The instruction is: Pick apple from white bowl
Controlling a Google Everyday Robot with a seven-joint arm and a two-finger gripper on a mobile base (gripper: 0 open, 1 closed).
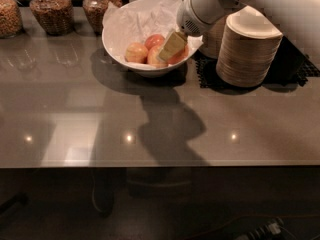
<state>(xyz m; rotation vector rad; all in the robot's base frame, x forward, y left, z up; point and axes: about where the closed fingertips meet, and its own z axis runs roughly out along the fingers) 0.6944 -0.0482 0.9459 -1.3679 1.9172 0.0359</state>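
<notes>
The white bowl stands at the back middle of the grey table, lined with crumpled white paper. Several apples lie in it. The red-orange apple lies at the bowl's right side, partly hidden. A paler yellow-pink apple lies at the left, a smaller red one behind, and another pale one in front. My gripper comes in from the upper right on the white arm. Its beige tip is down inside the bowl, on or just over the red-orange apple.
A tall stack of beige disposable bowls stands right of the white bowl on a black mat. Glass jars line the back left edge. The table's front edge runs across the lower view.
</notes>
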